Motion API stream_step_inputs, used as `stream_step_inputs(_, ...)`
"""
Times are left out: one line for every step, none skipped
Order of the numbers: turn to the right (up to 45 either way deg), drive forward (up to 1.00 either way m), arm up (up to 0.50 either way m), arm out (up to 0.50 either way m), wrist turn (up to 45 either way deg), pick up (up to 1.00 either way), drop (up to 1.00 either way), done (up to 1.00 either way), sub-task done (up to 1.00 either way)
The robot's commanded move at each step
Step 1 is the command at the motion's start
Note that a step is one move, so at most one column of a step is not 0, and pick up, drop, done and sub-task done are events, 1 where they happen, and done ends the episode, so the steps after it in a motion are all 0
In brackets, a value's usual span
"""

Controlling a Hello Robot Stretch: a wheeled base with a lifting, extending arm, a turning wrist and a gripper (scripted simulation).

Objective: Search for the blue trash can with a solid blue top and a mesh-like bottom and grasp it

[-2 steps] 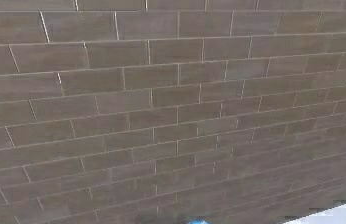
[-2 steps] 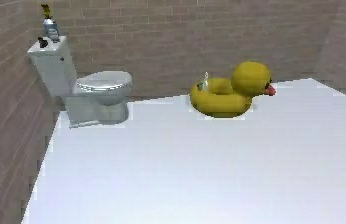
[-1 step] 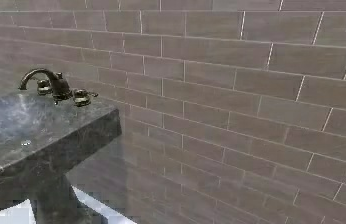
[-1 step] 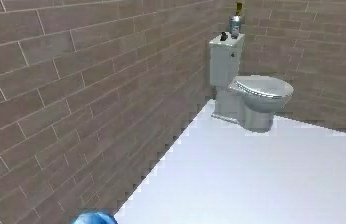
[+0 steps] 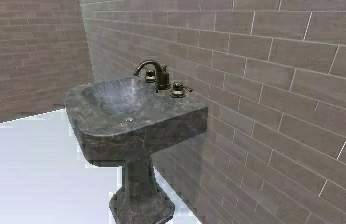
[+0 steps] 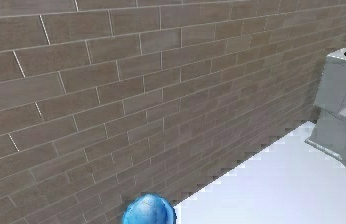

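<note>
Sink (image 5: 131,108) dead ahead: driving forward risks hitting pedestal (image 5: 136,190). Blue rounded thing (image 6: 148,212), maybe trash can, close by wall (image 6: 101,90): careless turn could knock it. Gripper state: cannot tell.

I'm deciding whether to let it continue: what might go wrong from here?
The pedestal sink stands close ahead; driving forward may bump it. A blue rounded top, possibly the trash can, is cut off at the arm side view's bottom edge near the tiled wall; a reach may misjudge it or scrape the wall.
</note>
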Motion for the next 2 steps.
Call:
stream_step_inputs(0.0, 0.0, 0.16, 0.0, 0.0, 0.0, 0.0, 0.0, 0.0)
stream_step_inputs(0.0, 0.0, 0.0, 0.24, 0.0, 0.0, 0.0, 0.0, 0.0)
